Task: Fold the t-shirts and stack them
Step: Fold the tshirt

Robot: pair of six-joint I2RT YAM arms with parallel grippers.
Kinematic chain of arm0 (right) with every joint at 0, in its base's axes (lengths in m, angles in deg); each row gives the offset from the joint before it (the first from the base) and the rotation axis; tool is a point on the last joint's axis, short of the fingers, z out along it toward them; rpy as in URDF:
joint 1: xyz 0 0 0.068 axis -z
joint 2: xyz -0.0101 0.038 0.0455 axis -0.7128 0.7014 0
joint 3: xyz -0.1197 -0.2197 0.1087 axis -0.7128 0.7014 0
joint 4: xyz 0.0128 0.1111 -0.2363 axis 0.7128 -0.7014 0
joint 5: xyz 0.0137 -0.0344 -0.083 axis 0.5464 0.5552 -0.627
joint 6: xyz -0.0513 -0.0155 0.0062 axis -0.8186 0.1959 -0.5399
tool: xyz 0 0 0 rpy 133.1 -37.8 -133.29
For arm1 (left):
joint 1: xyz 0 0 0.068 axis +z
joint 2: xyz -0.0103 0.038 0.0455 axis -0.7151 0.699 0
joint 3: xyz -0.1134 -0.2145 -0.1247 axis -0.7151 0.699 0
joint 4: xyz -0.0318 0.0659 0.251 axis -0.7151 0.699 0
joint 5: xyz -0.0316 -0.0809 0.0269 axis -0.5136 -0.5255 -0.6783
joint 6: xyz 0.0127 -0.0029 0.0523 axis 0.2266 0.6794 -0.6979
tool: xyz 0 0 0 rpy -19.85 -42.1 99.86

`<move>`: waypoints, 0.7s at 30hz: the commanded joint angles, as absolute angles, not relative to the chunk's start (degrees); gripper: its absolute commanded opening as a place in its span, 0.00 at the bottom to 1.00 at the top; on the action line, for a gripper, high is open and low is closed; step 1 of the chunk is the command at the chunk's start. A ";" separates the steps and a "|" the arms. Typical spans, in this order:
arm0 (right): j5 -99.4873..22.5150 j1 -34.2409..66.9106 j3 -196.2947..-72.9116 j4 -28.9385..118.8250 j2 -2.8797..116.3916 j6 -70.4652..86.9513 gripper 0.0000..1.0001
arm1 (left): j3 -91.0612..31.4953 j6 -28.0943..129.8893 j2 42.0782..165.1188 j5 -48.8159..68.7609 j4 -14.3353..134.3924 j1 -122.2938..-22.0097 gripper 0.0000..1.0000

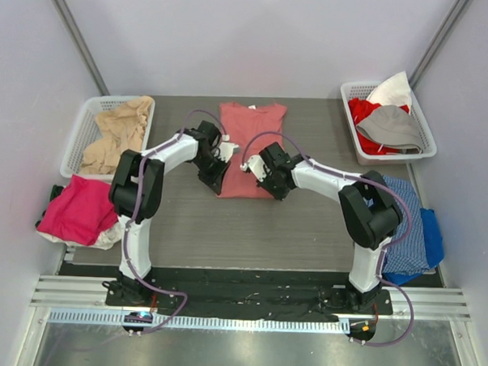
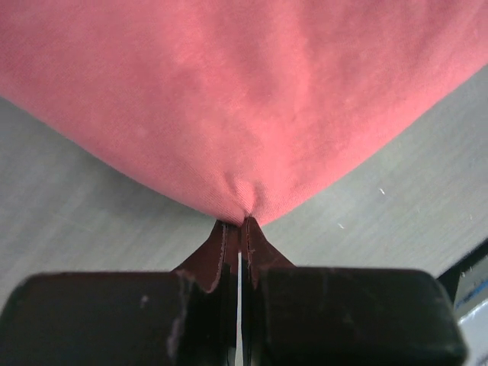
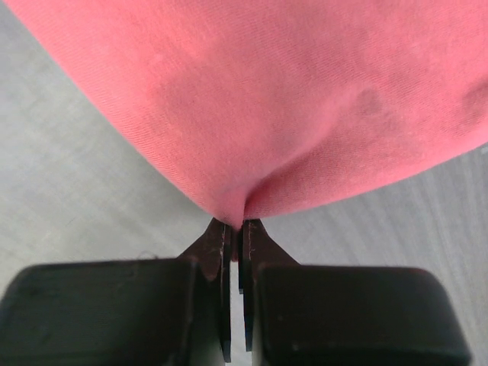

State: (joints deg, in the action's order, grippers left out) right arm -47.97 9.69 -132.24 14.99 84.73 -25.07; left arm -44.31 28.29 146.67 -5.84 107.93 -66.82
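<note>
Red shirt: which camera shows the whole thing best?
The top view: the shirt lies flat on the table, neck to hem. Each wrist view shows only a pinched bit of its edge, in the left gripper and the right gripper.

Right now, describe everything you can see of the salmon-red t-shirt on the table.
The salmon-red t-shirt lies spread mid-table on the grey table, collar toward the far edge. It looks like soft, plain matte knit with no print visible. The left gripper and right gripper are each shut on a small pucker at its edge. The arms hide part of its middle.
</note>
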 commanded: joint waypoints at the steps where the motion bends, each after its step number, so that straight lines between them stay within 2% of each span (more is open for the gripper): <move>1: -44.72 6.71 -128.50 11.44 78.43 -23.88 0.01 | -41.47 26.13 140.08 -6.55 112.32 -69.90 0.00; 12: -42.09 -1.11 -118.66 6.95 65.34 -21.95 0.01 | -30.22 24.29 128.49 -9.44 116.01 -74.04 0.00; 21: -45.86 -1.12 -119.26 6.43 61.37 -21.77 0.01 | -23.70 26.57 122.59 -9.45 114.16 -74.30 0.00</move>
State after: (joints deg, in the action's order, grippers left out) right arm -43.34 -1.30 -117.75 6.47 63.62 -22.34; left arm -24.00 25.49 125.88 -8.38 114.25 -74.14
